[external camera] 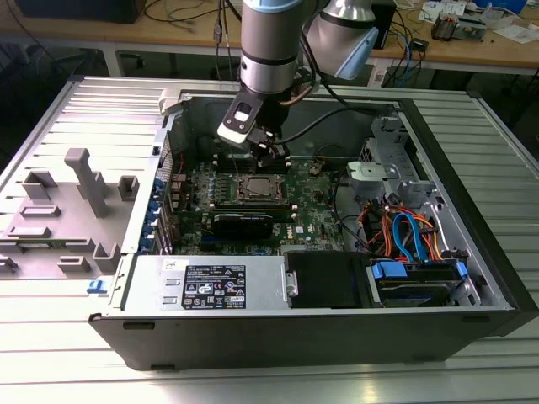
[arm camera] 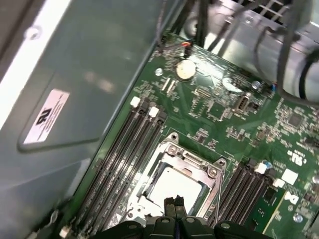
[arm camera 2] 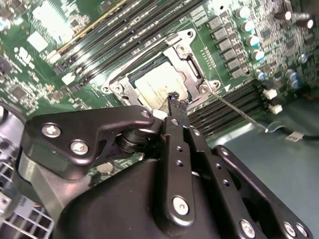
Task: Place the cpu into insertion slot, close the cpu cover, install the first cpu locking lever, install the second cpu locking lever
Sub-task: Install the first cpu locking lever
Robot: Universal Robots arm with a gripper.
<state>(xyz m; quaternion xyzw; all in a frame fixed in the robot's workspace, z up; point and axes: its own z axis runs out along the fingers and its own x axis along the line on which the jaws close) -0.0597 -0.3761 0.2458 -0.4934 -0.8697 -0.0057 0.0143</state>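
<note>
Starting at the exterior view's left, you have the pale grey plastic holding fixtures [external camera: 80, 202] standing on the ribbed metal table [external camera: 50, 337], well apart from the work. Next comes the open black and silver computer case [external camera: 472, 252], with its green motherboard [external camera: 307, 223] facing up. Near the board's middle you find the cpu [external camera: 258, 188], a small flat square chip with a dull silver-grey top, already seated in its socket. In both wrist views you can see that the cpu [arm camera 2: 155, 83] [arm camera: 175, 188] lies level, with the thin silvery square cpu cover [arm camera: 194, 158] down flat around it and its window framing the chip. The black two-fingered gripper [external camera: 274, 156] [arm camera 2: 175, 101] [arm camera: 174, 201] hangs over the socket's edge just beside the chip, its jaws pressed together with nothing between them; you cannot tell whether the tips touch the frame. A thin silver wire lever [arm camera 2: 238, 107] runs out from the socket's corner across the black memory slots [arm camera 2: 234, 112]. Furthest to the exterior view's right sit the blue and orange cables [external camera: 413, 231] by the drive bay
</note>
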